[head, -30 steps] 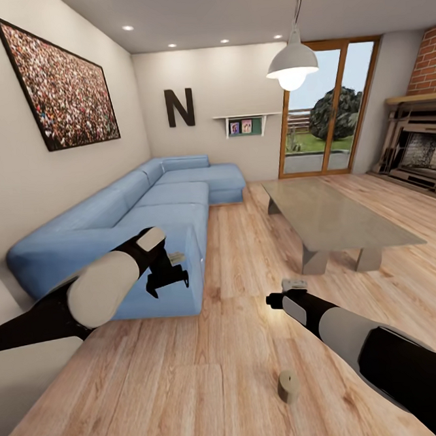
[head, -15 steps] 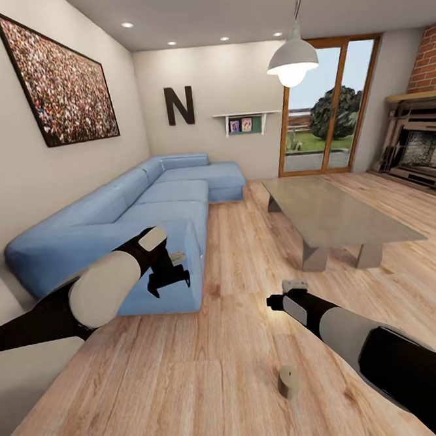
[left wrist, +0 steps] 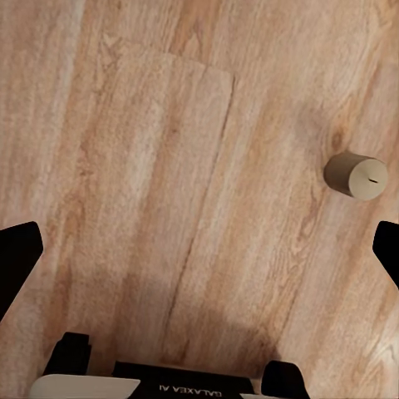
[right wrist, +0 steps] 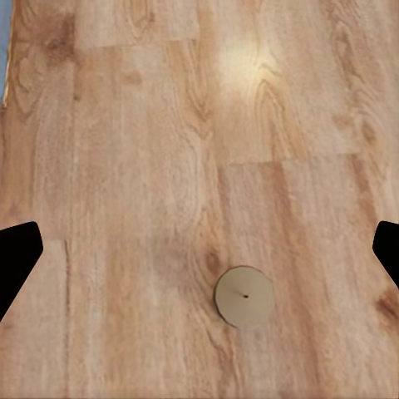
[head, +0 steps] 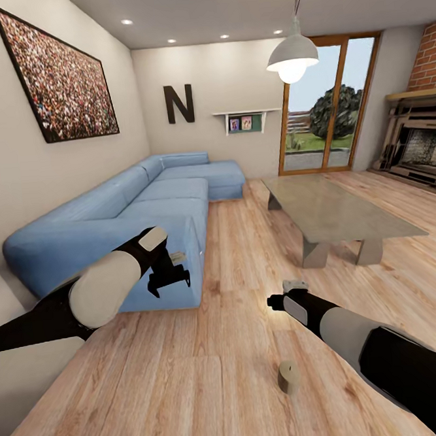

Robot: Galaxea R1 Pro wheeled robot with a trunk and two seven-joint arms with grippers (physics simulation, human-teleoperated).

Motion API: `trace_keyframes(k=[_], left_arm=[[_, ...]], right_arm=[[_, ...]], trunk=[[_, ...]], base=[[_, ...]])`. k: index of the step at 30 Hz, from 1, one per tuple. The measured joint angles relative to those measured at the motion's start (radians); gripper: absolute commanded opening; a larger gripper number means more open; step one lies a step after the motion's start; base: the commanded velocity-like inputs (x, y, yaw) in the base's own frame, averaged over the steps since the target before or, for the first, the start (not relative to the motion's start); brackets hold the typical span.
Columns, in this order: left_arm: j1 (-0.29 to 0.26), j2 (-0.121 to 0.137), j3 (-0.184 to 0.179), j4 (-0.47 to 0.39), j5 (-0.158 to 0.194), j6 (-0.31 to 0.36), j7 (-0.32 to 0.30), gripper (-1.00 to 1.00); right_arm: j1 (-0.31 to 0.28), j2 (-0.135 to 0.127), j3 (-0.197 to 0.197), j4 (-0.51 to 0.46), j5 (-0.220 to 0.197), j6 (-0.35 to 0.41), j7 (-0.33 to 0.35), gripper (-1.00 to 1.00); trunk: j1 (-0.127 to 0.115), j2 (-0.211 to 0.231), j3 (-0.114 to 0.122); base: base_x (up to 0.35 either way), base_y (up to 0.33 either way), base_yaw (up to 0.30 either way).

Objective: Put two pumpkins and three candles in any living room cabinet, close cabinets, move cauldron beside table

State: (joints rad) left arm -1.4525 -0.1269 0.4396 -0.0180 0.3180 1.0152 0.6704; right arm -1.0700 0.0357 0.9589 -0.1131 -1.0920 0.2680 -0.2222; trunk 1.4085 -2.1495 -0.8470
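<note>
The left claw (head: 168,274) hangs in the air in front of the near end of a blue sofa (head: 139,214), above the wooden floor (head: 192,384). In the left wrist view its two dark fingertips (left wrist: 17,253) sit at opposite edges of the picture, spread wide, with bare floorboards between them; it holds and touches nothing. A candle (left wrist: 356,175) stands on the floor ahead of this claw and off to one side, nearer one fingertip than the other, well apart from both.

The same candle (head: 288,377), a short beige stub, stands upright on the floor in the head view, below and just beside the right forearm, closer to the robot than the right claw.

The right claw (head: 283,294) is held out over the floor, short of the near end of the glass-topped surface (head: 335,212). In the right wrist view its fingertips (right wrist: 18,249) are also at the far edges, wide open, gripping nothing and touching nothing. The candle (right wrist: 243,296) is seen from straight above, a round top with a small wick mark, lying roughly between the two fingertips and slightly back from them, on the floor beneath the claw.

Beyond the surface, to the right claw's far right, is a fireplace (head: 422,149) against a brick wall.
</note>
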Motion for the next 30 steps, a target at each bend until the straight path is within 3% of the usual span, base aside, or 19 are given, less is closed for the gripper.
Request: trace_keyframes(k=[7,14,30], left_arm=[[0.0,0.0,0.0,0.0,0.0,0.0,0.0,1.0],[0.0,0.0,0.0,0.0,0.0,0.0,0.0,1.0],[0.0,0.0,0.0,0.0,0.0,0.0,0.0,1.0]], right_arm=[[0.0,-0.002,-0.002,0.017,0.001,-0.011,-0.001,1.0],[0.0,-0.025,-0.002,0.019,0.0,-0.067,-0.001,1.0],[0.0,-0.028,-0.001,0.019,-0.001,-0.084,-0.002,1.0]], trunk=[[0.027,-0.049,-0.022],[0.054,-0.098,-0.044],[0.115,-0.21,-0.094]], base=[[0.0,0.0,0.0],[0.0,0.0,0.0],[0.0,0.0,0.0]])
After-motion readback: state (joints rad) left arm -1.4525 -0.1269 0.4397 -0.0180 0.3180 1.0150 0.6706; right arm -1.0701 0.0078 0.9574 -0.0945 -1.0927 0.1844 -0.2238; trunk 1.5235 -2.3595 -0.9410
